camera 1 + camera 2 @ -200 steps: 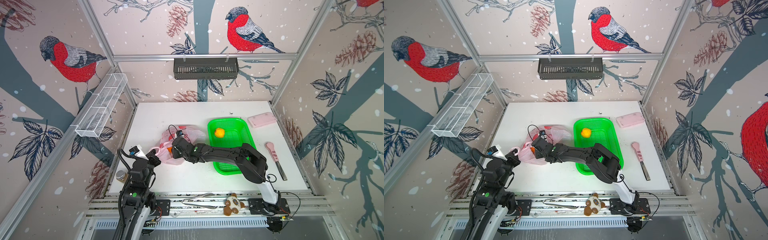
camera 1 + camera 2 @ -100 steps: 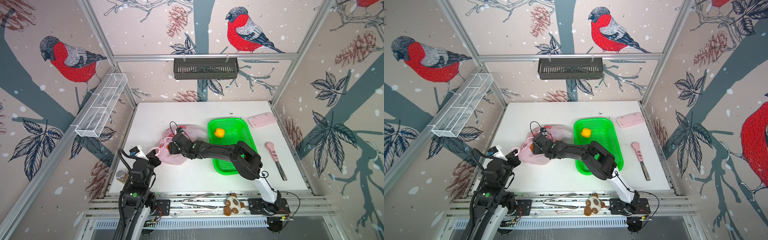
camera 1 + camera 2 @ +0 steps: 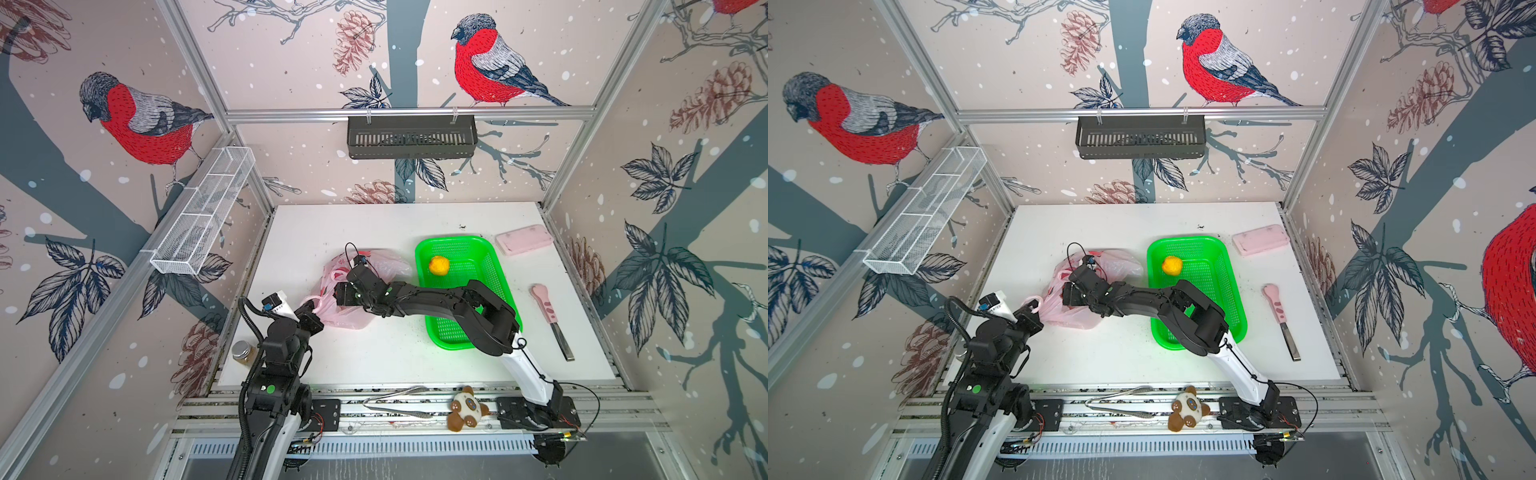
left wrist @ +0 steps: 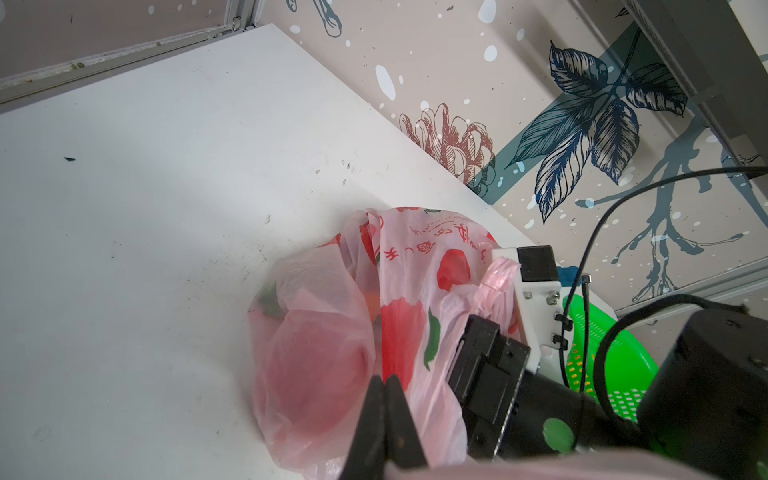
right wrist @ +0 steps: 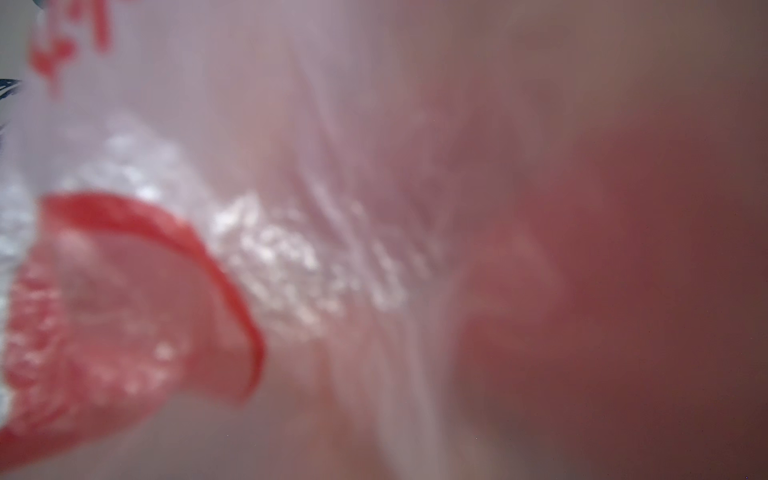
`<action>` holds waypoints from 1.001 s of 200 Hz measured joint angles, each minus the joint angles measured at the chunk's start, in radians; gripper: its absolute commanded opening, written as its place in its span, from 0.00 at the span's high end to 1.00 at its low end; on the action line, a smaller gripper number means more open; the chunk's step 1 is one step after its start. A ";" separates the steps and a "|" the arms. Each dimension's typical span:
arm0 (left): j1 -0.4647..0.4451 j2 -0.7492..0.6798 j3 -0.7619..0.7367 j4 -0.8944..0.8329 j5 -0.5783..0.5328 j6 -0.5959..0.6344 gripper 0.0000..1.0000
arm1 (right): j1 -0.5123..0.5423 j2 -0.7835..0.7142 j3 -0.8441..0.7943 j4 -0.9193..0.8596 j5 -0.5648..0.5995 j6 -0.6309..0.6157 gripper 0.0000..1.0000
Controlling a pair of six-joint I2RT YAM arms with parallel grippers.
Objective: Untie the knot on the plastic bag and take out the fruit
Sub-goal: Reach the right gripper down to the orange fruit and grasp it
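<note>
Right fingers [image 3: 340,293] slid further into plastic bag [image 3: 349,321].

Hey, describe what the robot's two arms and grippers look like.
Both arms are black with a white link near the base and small green dots. The left arm carries a ribbed black hose; the right arm a thin black cable. The left gripper has slim, tapering black fingers.

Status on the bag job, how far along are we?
Done: the plastic bag looks untied and open at the mouth; one orange fruit sits in the green basket.
In hand: left gripper is shut on a bag handle; right gripper reaches into the bag, jaws hidden by plastic.
Left: a red shape shows through the bag in the left wrist view, so likely more fruit to take out.
</note>
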 measured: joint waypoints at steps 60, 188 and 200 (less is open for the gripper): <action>0.000 0.004 -0.005 0.011 0.000 0.000 1.00 | -0.008 0.019 0.002 0.044 -0.023 0.025 0.33; 0.000 0.023 -0.010 0.045 -0.012 0.005 1.00 | -0.005 -0.108 -0.147 0.057 0.007 0.034 0.54; 0.000 0.031 -0.010 0.055 -0.013 0.007 1.00 | -0.002 -0.129 -0.167 0.058 0.011 0.021 0.54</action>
